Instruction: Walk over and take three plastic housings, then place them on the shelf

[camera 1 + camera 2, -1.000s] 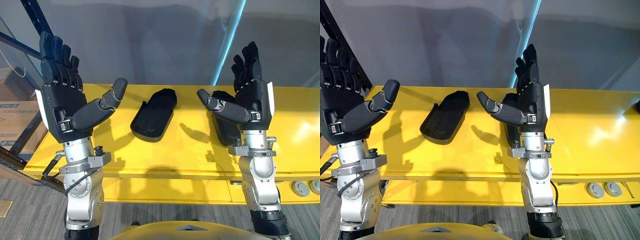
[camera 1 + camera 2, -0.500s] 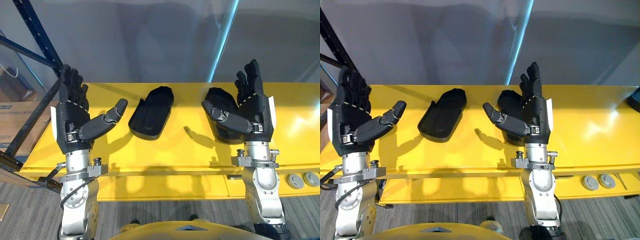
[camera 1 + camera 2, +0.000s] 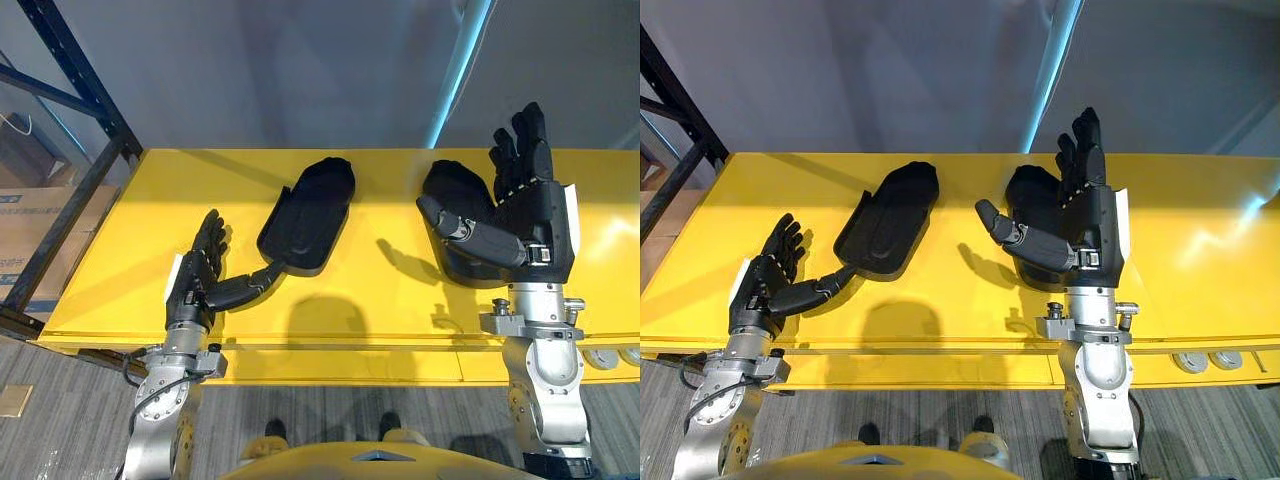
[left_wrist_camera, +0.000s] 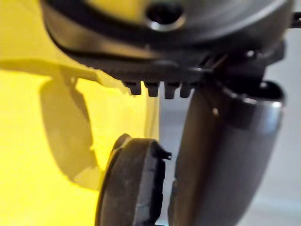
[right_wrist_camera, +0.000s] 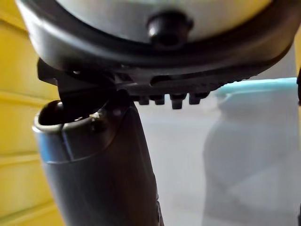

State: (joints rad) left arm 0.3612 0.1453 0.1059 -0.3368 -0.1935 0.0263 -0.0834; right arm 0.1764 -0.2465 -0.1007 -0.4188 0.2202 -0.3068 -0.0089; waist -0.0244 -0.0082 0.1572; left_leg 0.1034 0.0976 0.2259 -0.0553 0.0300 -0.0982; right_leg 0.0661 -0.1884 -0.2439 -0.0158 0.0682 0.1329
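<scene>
Two black plastic housings lie on the yellow table (image 3: 380, 295). The left housing (image 3: 308, 215) lies open side up near the middle. My left hand (image 3: 196, 282) is held above the table beside it, open, with its thumb stretched toward the housing's near end. In the left wrist view the housing's rim (image 4: 134, 188) sits right beside the thumb (image 4: 221, 160). The right housing (image 3: 450, 190) is partly hidden behind my right hand (image 3: 535, 215). That hand is held up above the table, open, with nothing in it.
A dark blue shelf frame (image 3: 75, 95) stands at the table's left end, with cardboard boxes (image 3: 30, 215) behind it. A grey wall runs behind the table. Round fittings (image 3: 1200, 360) sit in the table's front edge at the right.
My left hand has dropped from a raised pose to a lower one above the table, with its thumb now toward the left housing's near end. The right hand stays raised. The view has shifted.
</scene>
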